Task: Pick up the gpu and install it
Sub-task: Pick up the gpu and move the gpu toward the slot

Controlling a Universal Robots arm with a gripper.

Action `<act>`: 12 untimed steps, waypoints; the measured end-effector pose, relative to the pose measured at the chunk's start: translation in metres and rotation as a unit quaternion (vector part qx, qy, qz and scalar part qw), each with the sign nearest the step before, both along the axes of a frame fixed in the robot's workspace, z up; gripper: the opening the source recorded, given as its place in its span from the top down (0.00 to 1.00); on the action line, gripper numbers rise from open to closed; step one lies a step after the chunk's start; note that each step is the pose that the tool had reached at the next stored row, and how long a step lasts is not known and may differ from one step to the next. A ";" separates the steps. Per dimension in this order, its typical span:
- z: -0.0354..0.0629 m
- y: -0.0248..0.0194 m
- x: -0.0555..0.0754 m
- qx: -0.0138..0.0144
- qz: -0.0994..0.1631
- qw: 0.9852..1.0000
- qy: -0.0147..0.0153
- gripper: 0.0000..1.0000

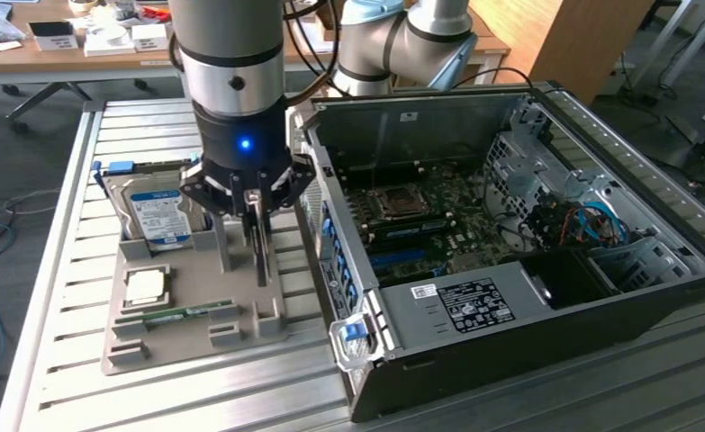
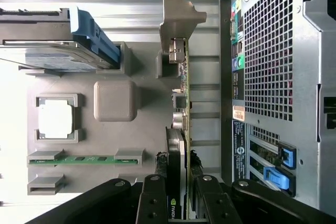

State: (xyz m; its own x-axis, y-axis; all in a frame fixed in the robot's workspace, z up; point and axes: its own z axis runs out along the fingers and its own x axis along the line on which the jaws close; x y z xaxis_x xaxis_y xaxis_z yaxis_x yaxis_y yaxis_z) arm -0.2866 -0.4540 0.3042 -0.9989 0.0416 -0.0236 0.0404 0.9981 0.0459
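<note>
The gpu (image 1: 259, 256) hangs on edge in my gripper above the grey holder tray (image 1: 148, 355), beside the open PC case. In the wrist view the gpu (image 2: 184, 77) appears as a thin green-edged card with a metal bracket at its far end and a black fan block at the near end. My gripper (image 1: 252, 205) hangs straight above it, pointing down. Its black fingers (image 2: 152, 203) stand on either side of the card's black end, pressed against it, so the gripper (image 2: 180, 205) is shut on the card. The card is out of its slot.
The holder carries a silver hard drive with a blue label (image 1: 160, 216), a CPU (image 1: 146, 286) and a green RAM stick (image 1: 190, 313). The open computer case (image 1: 640, 270) with its motherboard (image 1: 430, 211) lies close on the exterior view's right. All rest on a slatted metal table (image 1: 52, 270).
</note>
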 end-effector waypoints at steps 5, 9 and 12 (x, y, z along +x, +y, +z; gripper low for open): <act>0.0021 0.0000 0.000 0.000 0.000 1.000 0.000 0.73; 0.0024 0.0000 0.000 0.000 0.000 1.000 0.000 0.73; 0.0024 0.0000 0.000 0.000 0.000 1.000 0.000 0.73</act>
State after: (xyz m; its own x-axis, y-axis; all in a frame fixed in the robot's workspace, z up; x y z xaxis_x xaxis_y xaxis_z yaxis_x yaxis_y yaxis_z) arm -0.2867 -0.4540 0.3066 -0.9989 0.0416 -0.0236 0.0405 0.9981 0.0459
